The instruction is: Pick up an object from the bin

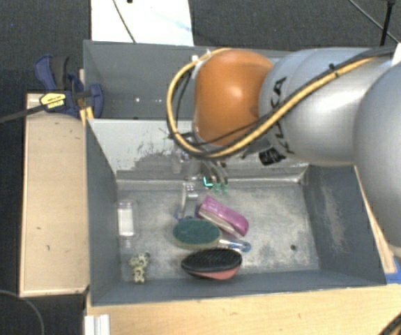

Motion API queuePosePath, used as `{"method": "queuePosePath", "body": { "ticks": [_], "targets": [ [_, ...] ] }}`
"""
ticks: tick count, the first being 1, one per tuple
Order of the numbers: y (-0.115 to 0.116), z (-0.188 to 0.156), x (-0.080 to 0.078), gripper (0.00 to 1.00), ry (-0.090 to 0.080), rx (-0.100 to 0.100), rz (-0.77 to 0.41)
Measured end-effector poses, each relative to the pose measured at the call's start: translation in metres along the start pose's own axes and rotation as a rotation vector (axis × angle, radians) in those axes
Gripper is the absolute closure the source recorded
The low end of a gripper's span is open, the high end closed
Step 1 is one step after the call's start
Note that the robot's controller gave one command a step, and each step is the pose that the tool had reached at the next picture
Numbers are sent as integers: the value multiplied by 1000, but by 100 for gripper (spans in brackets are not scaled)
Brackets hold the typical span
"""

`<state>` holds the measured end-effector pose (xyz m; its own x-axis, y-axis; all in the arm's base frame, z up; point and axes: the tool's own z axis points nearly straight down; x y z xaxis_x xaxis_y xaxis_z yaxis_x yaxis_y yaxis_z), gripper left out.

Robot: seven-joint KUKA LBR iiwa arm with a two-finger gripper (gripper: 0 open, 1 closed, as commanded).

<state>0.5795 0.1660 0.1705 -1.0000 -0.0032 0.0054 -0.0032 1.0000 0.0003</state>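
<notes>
My gripper [188, 201] hangs under the wrist near the middle of the bin, its lower end just above a round teal-green pad [196, 232]. Immediately to its right lies a pink-purple oblong block [223, 216], tilted and resting partly on the pad. In front of both sits a black oval brush with a pink base [212, 263]. A thin blue piece [239, 245] pokes out between the pad and the brush. Nothing can be seen held in the gripper.
A small clear bottle [125, 219] stands near the left wall. A little yellowish-green knobbly thing [139, 266] lies at the front left. The arm with its orange cover and cables spans the bin's back and right side.
</notes>
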Motion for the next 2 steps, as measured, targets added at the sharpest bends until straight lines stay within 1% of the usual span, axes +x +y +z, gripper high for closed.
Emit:
{"method": "queuePosePath", "body": {
  "ticks": [1, 2],
  "targets": [
    [-56, 100, 36, 0, -9, -5, -191],
    [-57, 95, 32, 100, -18, -2, -188]
  ]
}}
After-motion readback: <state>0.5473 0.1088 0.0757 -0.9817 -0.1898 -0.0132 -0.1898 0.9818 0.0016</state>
